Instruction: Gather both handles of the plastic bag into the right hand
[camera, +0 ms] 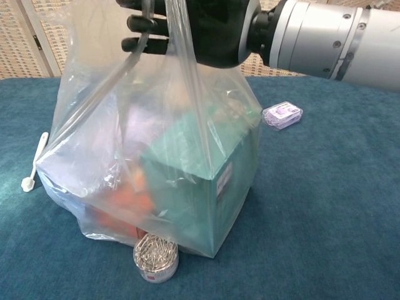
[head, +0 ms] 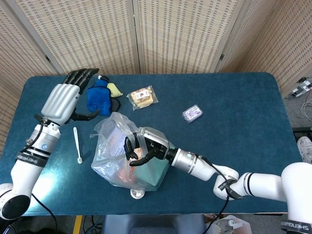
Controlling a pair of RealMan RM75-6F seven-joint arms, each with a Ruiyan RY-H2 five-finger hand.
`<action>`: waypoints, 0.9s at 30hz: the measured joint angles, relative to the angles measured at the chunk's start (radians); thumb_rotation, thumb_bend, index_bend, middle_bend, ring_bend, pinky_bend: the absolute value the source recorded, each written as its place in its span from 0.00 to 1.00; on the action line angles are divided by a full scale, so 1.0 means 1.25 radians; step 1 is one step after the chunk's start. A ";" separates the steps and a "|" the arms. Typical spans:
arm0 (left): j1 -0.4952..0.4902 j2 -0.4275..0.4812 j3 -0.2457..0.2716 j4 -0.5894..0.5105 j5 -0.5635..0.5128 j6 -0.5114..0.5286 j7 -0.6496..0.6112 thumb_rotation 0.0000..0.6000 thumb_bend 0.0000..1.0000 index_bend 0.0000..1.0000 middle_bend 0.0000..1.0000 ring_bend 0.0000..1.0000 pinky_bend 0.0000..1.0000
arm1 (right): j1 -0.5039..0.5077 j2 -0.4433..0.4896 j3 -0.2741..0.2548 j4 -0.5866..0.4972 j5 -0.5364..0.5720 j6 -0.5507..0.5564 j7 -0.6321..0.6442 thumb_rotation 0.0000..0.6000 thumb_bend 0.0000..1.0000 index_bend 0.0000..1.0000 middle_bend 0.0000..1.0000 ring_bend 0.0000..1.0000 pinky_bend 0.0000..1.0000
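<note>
A clear plastic bag (head: pixel 119 153) sits at the lower centre of the blue table (head: pixel 234 126), with a teal box (camera: pixel 200 181) inside. The right hand (head: pixel 141 148) curls its dark fingers around the bag's gathered handles (camera: pixel 159 37) above it. The left hand (head: pixel 66 95), at the upper left, holds nothing, fingers straight and apart. A white spoon (head: pixel 77 145) lies left of the bag; a tin of paper clips (camera: pixel 155 258) touches its front
</note>
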State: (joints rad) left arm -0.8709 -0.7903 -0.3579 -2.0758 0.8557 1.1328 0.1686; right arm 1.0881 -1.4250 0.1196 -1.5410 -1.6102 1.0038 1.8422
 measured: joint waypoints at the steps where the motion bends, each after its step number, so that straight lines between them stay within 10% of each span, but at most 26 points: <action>1: 0.015 0.000 0.004 0.001 0.016 0.016 0.000 1.00 0.20 0.00 0.07 0.05 0.04 | 0.001 0.000 0.003 0.001 0.004 -0.002 0.018 1.00 0.12 0.63 0.69 0.71 0.59; 27: 0.296 0.020 0.128 -0.034 0.402 0.249 0.026 1.00 0.20 0.00 0.07 0.05 0.04 | 0.076 0.005 0.077 0.034 0.021 -0.051 0.400 1.00 0.25 0.69 0.73 0.76 0.73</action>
State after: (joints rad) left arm -0.5012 -0.7659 -0.1984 -2.1179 1.3582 1.4445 0.2014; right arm 1.1835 -1.4184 0.2161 -1.4986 -1.5835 0.9404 2.3425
